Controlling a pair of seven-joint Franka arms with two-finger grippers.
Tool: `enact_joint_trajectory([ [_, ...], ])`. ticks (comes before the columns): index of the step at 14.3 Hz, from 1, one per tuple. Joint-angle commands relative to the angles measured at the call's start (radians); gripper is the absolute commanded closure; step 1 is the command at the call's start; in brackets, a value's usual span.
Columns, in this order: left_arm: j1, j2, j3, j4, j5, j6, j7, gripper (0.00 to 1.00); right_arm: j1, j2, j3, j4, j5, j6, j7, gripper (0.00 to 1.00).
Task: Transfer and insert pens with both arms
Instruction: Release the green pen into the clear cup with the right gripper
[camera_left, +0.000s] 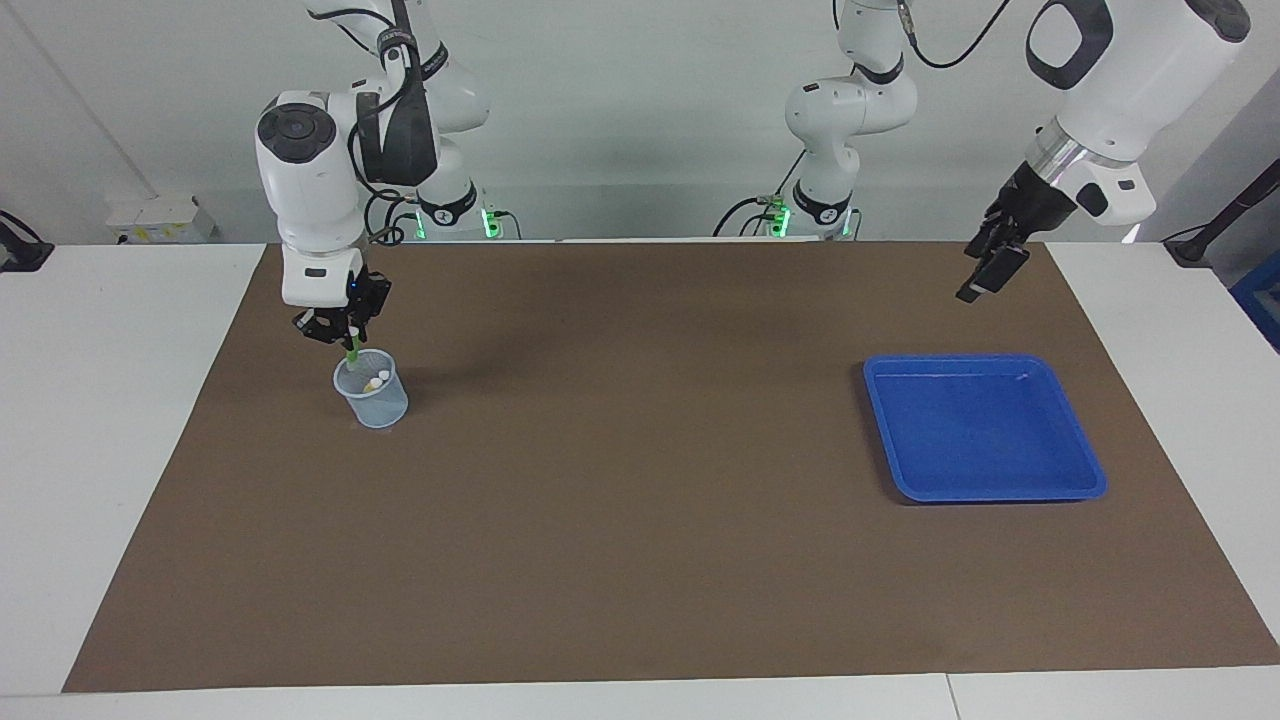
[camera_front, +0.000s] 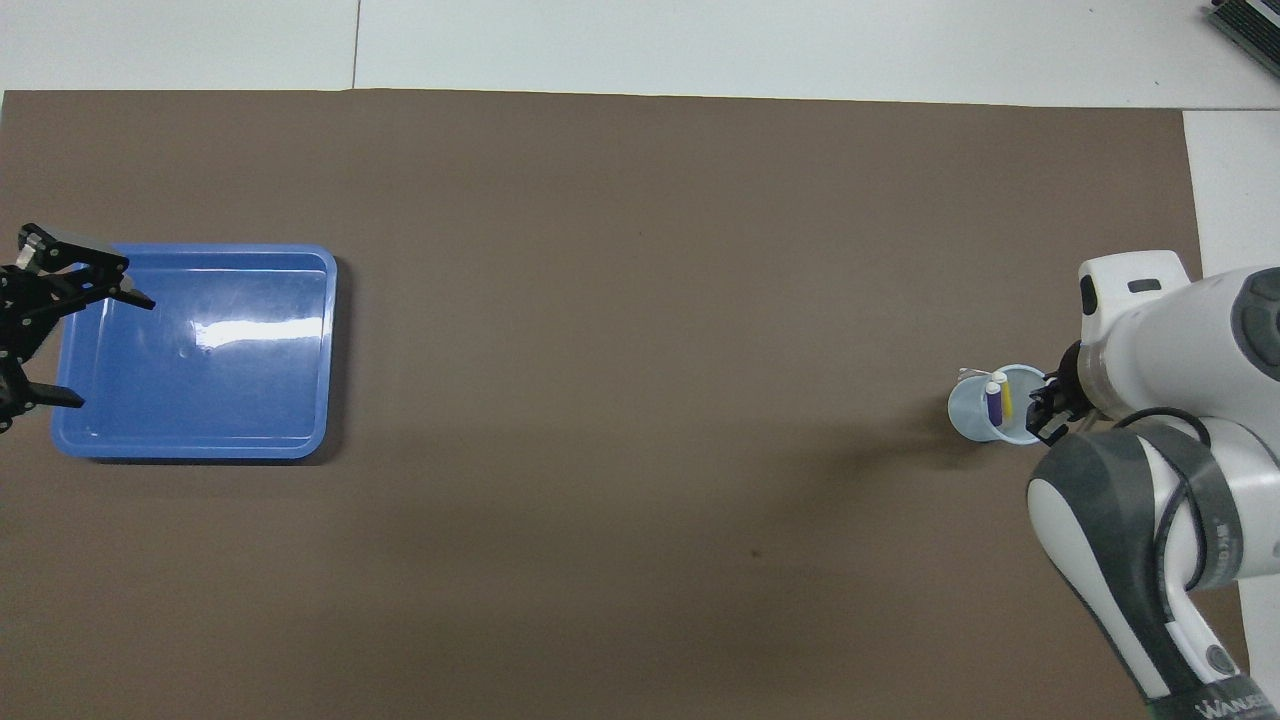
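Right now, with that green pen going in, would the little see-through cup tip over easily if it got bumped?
Probably yes. The cup looks thin and light, narrower at its base than its rim. The yellow pen and purple pen lean inside, raising the weight. The green pen, held by the right gripper, might nudge the rim.
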Motion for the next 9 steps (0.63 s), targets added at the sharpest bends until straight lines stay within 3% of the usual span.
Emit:
enact_joint_trajectory([
  [1, -0.076, 0.050, 0.097, 0.118, 0.039, -0.083, 0.185, 0.00, -0.017, -0.038, 0.014, -0.059, -0.004, 0.053, 0.023, 1.00],
  [2, -0.076, 0.047, 0.106, 0.128, 0.041, -0.095, 0.268, 0.00, -0.017, -0.040, 0.014, -0.062, -0.004, 0.053, 0.024, 0.92],
  [3, -0.075, 0.047, 0.109, 0.163, 0.042, -0.115, 0.334, 0.00, -0.015, -0.038, 0.014, -0.060, -0.001, 0.053, 0.023, 0.73],
  [4, -0.078, 0.050, 0.120, 0.186, 0.062, -0.133, 0.408, 0.00, -0.014, -0.037, 0.014, -0.053, -0.001, 0.053, 0.023, 0.43],
  [5, -0.079, 0.051, 0.117, 0.191, 0.113, -0.144, 0.500, 0.00, -0.012, -0.030, 0.014, -0.039, 0.002, 0.053, 0.023, 0.03],
  [9, -0.079, 0.051, 0.111, 0.192, 0.138, -0.164, 0.690, 0.00, -0.001, -0.026, 0.022, 0.068, 0.106, -0.042, 0.059, 0.00],
])
